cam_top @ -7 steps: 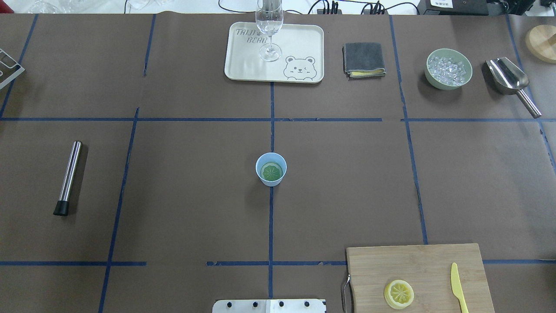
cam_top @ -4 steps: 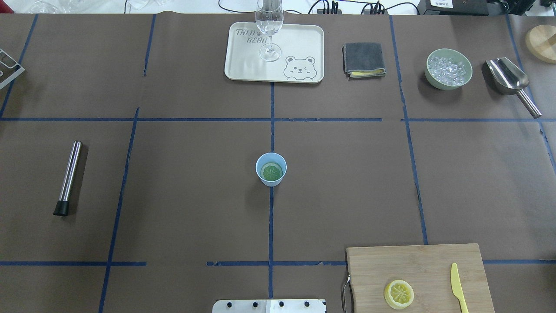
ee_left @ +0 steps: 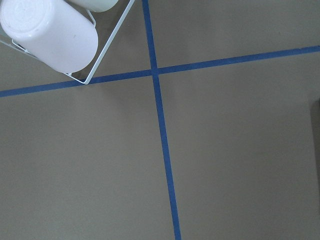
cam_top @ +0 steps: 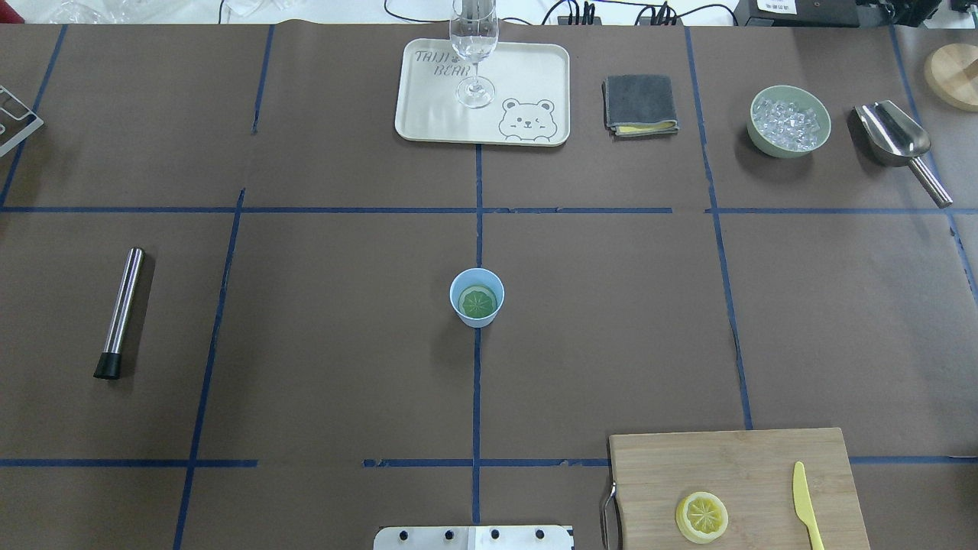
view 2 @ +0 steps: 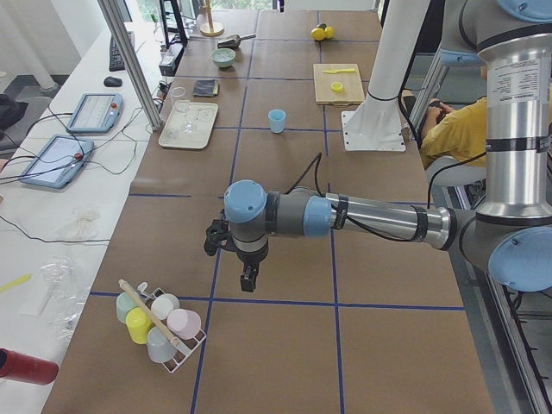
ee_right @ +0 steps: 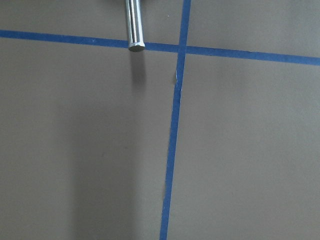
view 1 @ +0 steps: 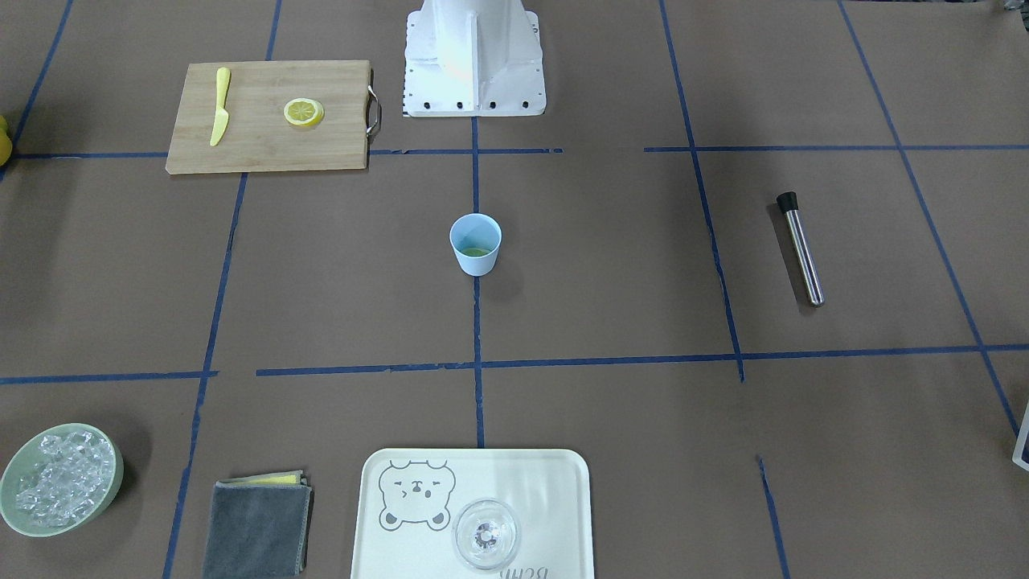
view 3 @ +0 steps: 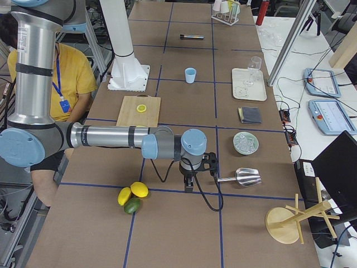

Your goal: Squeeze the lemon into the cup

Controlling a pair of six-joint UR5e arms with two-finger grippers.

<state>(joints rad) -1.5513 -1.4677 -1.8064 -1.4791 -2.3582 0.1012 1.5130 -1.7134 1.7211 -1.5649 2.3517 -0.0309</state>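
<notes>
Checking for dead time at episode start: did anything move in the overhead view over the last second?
Nothing visibly changed. The small yellow half lemon lies cut face up on the wooden cutting board as before. The light blue plastic cup stands in the same spot at mid-table, with the green slice inside it.

One cup [cam_top: 477, 298], one lemon half [cam_top: 702, 516], one knife [cam_top: 804, 504], one cutting board [cam_top: 726, 466], one tray [cam_top: 435, 107], one glass [cam_top: 474, 37], one cloth [cam_top: 639, 101], one ice bowl [cam_top: 752, 130], one scoop [cam_top: 892, 134], one steel rod [cam_top: 122, 309]. Three whole fruits [view 3: 139, 190] lie near the right claw [view 3: 188, 186].
</notes>
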